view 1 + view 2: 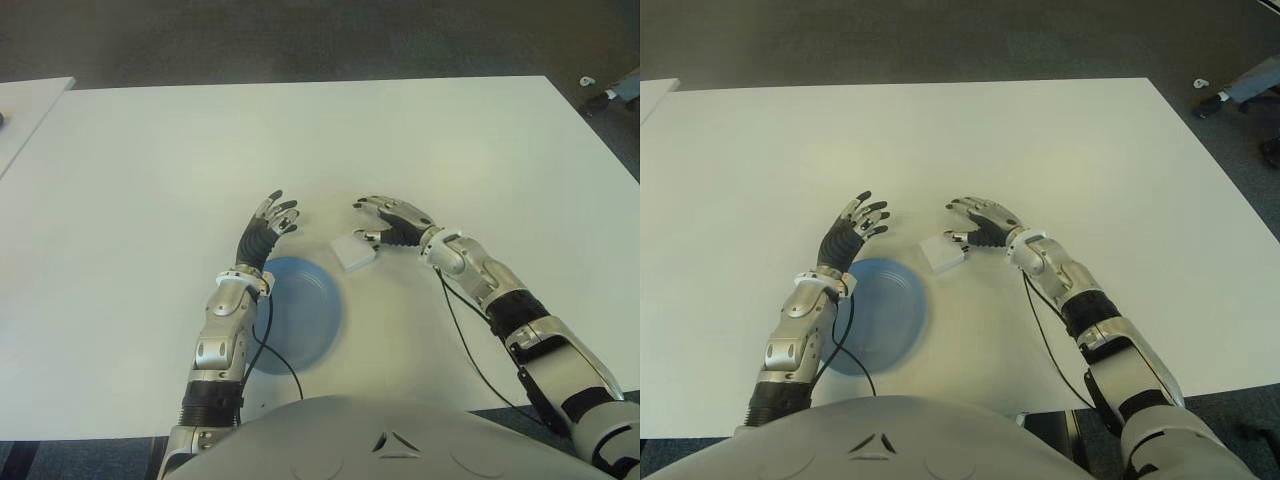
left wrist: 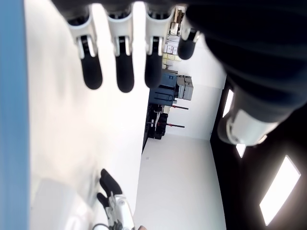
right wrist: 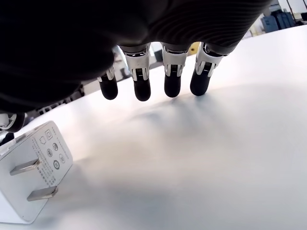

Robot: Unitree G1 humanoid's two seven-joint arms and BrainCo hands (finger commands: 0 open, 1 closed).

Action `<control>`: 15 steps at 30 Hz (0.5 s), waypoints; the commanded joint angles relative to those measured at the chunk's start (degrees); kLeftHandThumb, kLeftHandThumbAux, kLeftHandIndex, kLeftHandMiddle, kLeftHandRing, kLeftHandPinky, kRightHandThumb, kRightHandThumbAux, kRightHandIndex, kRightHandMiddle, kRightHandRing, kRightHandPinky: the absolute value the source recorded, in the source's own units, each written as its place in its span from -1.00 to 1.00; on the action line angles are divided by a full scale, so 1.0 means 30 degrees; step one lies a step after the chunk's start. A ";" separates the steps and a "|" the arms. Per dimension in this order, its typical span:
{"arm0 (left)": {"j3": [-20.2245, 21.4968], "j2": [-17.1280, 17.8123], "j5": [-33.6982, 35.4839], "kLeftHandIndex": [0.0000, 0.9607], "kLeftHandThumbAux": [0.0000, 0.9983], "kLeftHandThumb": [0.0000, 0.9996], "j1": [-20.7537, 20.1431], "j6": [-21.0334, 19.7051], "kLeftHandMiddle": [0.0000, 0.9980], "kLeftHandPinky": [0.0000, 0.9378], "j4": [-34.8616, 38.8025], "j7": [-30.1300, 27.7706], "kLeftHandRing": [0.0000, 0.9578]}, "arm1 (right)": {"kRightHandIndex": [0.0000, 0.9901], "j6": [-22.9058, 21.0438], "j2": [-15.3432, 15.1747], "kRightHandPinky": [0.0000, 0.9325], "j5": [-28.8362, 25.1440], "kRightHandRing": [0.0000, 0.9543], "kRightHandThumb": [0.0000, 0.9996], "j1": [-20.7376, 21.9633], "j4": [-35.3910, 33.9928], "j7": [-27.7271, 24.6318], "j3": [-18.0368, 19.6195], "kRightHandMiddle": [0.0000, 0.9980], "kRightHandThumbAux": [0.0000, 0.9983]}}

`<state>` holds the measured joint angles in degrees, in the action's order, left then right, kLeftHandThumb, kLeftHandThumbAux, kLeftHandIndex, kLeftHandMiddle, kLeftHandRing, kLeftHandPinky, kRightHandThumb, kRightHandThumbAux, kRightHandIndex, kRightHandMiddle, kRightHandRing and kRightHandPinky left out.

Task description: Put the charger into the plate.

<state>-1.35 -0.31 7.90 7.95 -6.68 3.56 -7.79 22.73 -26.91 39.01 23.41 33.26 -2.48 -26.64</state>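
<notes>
A small white charger (image 1: 353,252) lies on the white table (image 1: 300,140), just beyond the right rim of the blue plate (image 1: 312,322). My right hand (image 1: 364,220) hovers over the charger's right side, its fingers spread above the table and its thumb close to the charger. The right wrist view shows the charger (image 3: 29,172) on its side with two metal prongs showing and nothing closed on it. My left hand (image 1: 275,212) is held open beyond the plate's far left rim, fingers stretched out. The plate holds nothing.
A second white table's corner (image 1: 30,100) shows at the far left. Dark floor lies beyond the table's far edge, with a small object (image 1: 622,90) at the top right. Black cables (image 1: 470,350) run along both forearms.
</notes>
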 commanded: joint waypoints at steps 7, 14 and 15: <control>-0.0019 0.0100 0.0003 -0.81 0.14 -0.78 -0.0056 -0.0169 -0.58 -0.47 -0.0425 -0.0149 -0.52 | -1.00 0.3380 -0.1529 -1.00 0.0168 -1.00 -0.26 0.1520 0.2337 -0.0356 -0.0298 -1.00 -0.73; -0.0034 0.0064 -0.0067 -0.81 0.13 -0.78 -0.0129 -0.0176 -0.59 -0.47 -0.0525 -0.0070 -0.52 | -1.00 0.5459 -0.2043 -1.00 0.1103 -1.00 -0.27 0.2467 0.3385 0.0558 -0.0873 -1.00 -0.77; -0.0042 0.0060 -0.0096 -0.81 0.13 -0.78 -0.0137 -0.0176 -0.59 -0.47 -0.0522 -0.0046 -0.52 | -1.00 0.5690 -0.2106 -1.00 0.1270 -1.00 -0.27 0.2606 0.3521 0.0748 -0.0960 -1.00 -0.77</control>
<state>-1.16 -0.28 7.88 7.79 -6.68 2.84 -7.79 37.19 -32.93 40.98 30.06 42.35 -1.63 -28.21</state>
